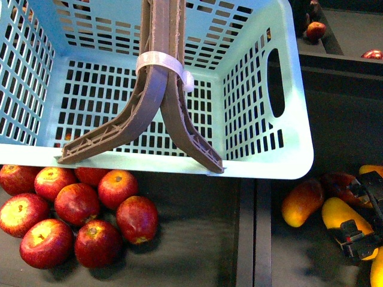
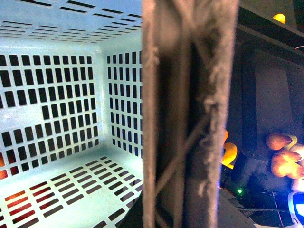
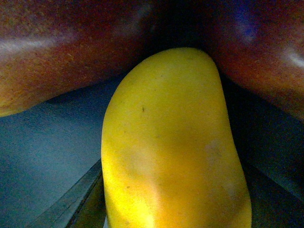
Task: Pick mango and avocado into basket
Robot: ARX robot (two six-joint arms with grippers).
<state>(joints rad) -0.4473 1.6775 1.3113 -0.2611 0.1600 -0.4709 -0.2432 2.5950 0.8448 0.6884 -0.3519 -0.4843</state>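
Bright yellow oval mango lies outside the pale teal slotted plastic basket, off its near right corner. Its long axis runs obliquely away from that corner. Black right gripper is over it, jaws apart across the short axis; cannot tell if they touch. Left gripper over the basket. Avocado not located. No legible writing.

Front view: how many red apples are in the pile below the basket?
9 apples: four along the basket's near rim, three in the middle row, two nearest the camera. More may be hidden beneath the basket.
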